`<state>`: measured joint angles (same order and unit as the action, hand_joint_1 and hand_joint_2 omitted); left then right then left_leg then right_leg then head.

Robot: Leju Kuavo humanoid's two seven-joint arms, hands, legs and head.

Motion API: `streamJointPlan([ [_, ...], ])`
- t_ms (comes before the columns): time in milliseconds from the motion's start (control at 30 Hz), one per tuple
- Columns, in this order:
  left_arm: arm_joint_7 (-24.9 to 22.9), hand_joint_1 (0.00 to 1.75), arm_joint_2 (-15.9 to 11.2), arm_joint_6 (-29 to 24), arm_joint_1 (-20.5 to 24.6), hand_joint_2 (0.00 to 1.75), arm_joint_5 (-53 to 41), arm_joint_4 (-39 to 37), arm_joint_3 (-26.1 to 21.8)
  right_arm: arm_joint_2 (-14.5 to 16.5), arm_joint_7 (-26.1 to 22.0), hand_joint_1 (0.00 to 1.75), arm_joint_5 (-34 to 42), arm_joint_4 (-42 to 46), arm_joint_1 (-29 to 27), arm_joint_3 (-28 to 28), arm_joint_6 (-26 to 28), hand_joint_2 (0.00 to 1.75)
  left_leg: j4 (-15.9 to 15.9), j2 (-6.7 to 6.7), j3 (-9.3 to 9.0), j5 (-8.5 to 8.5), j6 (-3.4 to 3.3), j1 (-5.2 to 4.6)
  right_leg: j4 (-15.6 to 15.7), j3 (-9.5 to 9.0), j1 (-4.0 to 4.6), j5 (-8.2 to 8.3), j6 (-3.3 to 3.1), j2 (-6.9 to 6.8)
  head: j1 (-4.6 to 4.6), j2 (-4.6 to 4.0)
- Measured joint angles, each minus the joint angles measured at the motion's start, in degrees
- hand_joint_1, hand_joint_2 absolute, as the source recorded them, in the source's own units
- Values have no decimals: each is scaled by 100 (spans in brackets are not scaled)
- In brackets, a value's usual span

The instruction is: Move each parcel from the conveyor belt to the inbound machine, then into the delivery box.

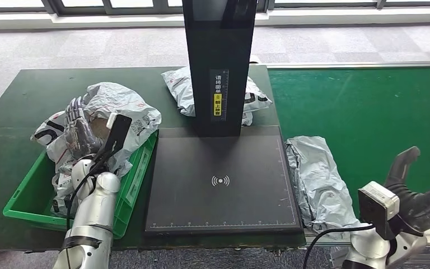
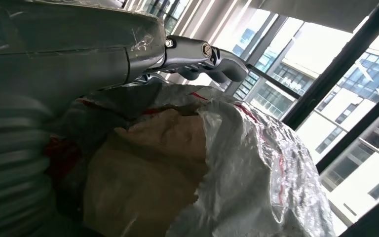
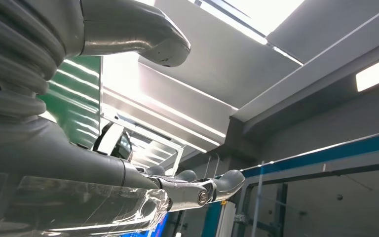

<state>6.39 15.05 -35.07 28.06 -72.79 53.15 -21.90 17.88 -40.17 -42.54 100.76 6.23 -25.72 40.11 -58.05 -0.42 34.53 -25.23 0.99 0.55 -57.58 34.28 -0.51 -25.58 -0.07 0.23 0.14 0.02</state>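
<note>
My left hand (image 1: 80, 130) presses a crumpled parcel (image 1: 124, 111) into the green delivery box (image 1: 29, 197); I should release only once it settles. My right hand (image 1: 420, 197), spread and empty, waits beside the next parcel (image 1: 317, 179).

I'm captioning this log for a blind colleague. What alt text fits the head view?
The robot's left hand rests on a white parcel in a green bin, left of a black scanner plate. Another parcel lies on the green belt near the right hand.
</note>
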Motion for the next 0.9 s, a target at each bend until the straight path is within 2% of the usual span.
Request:
streamJointPlan([
  [267, -64, 0, 153, 212, -389, 175, 85, 543, 357, 0, -1, 0, 28, 38, -24, -115, 0, 175, 0, 7, 1, -4, 0, -2, 1, 4, 6, 0, 0, 2, -1, 0],
  [733, -47, 0, 182, 501, -628, 175, 199, 736, 868, 0, -1, 0, 68, 161, -65, -246, 0, 175, 0, 8, 2, -3, 1, -2, 1, 5, 3, -1, 1, 3, -1, 0],
  [900, -148, 0, 189, 446, -753, 175, 163, 823, 998, 0, -1, 0, 89, 185, -83, -315, 0, 175, 0, 8, 1, -4, 0, -2, 1, 5, 4, -1, 1, 4, -1, 0],
])
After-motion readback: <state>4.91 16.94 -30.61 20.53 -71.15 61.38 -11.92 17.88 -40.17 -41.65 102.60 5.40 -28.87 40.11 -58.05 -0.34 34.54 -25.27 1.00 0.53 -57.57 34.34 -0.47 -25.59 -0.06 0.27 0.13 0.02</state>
